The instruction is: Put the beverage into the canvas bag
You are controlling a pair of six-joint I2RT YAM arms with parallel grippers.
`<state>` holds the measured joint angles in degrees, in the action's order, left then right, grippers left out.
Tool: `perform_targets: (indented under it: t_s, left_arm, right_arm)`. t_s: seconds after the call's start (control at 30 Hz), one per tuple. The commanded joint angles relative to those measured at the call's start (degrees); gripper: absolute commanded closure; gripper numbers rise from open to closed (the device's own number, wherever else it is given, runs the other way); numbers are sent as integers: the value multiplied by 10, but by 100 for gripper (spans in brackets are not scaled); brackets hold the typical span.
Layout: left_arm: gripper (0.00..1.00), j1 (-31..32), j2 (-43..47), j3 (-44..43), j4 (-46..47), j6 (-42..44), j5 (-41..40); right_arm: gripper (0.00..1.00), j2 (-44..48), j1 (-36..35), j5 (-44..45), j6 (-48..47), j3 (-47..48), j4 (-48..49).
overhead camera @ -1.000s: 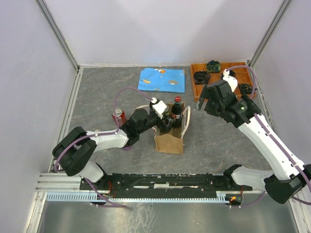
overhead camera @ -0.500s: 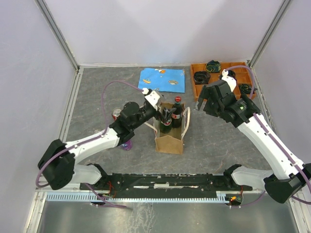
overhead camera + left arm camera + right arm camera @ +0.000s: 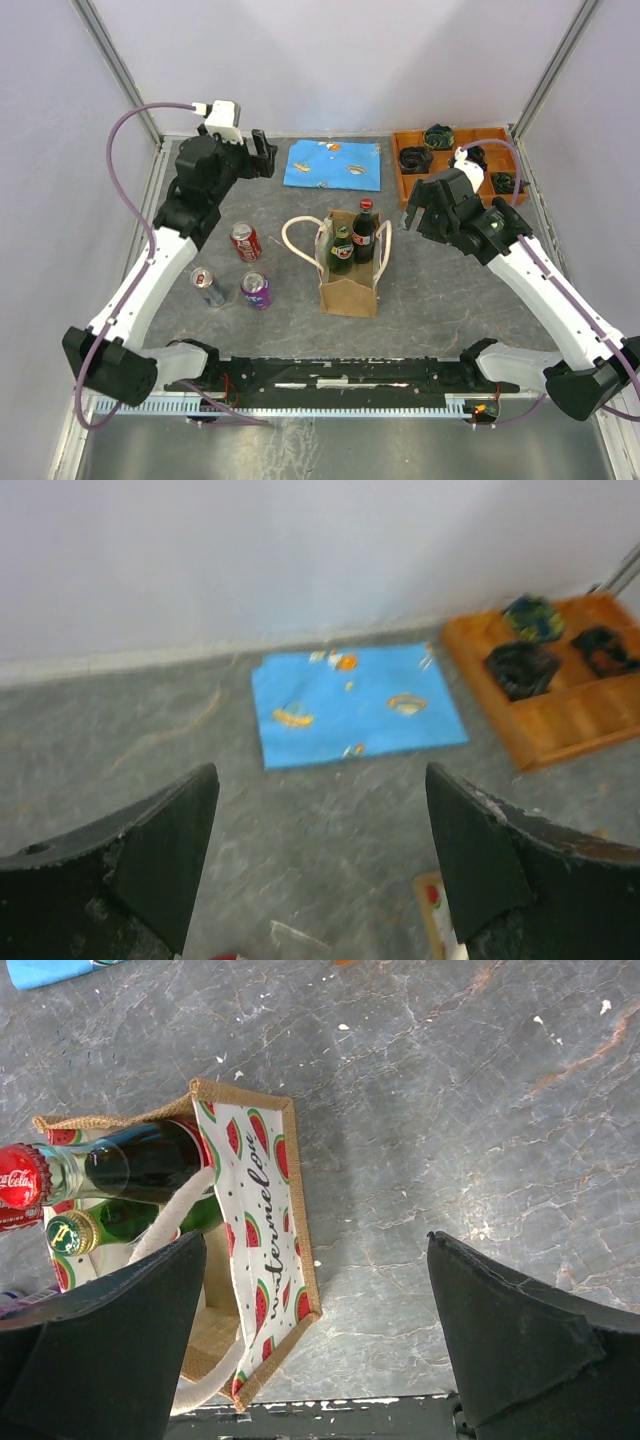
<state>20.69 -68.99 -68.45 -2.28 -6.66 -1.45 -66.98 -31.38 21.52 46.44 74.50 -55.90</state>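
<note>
Top external view shows the table (image 3: 450, 300) walled at the back and on both sides. Bare grey surface lies right of the canvas bag (image 3: 349, 287) and in front of it, up to the arms' base rail. Left of the bag the room is tighter, with cans standing there.

The left arm (image 3: 150, 280) stretches up and far to the back-left of the bag, wrist raised. Its left fingers (image 3: 160, 850) are spread wide and hold nothing. The right arm (image 3: 555, 290) bends in from the bag's right, and the right fingers (image 3: 510, 1340) hang wide apart and empty above the table just right of the bag.

The bag stands upright, mouth open, one rope handle (image 3: 295, 235) flopped out to its left. A blue cloth (image 3: 334, 165) lies behind it and a wooden tray (image 3: 443, 160) behind and to its right.

Inside the bag stand a cola bottle (image 3: 364, 232) and a green bottle (image 3: 342, 250), touching, their lower parts visible through the bag's open mouth. Left of the bag are a red can (image 3: 245, 241), a purple can (image 3: 256, 290) and a silver can (image 3: 208, 287).

Left wrist view is blurred. The tray's dark contents cannot be made out.
</note>
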Motion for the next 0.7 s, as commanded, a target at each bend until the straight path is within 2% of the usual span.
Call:
perform_targets:
  t_s: [0.0, 0.27, 0.5, 0.67]
  left_arm:
    - [9, -21, -63, -75, -241, 4, -10]
    - [5, -38, -175, -172, -428, 12, -33]
    - [3, -67, -227, -180, -491, 17, -3]
    - [2, -74, -240, -162, -496, 29, -4]
  right_arm:
    - [1, 9, 2, -11, -2, -1, 30]
    - [1, -1, 3, -26, -4, -2, 28]
    - [1, 0, 3, -29, -8, -2, 17]
    - [1, 3, 4, -31, -7, -5, 10]
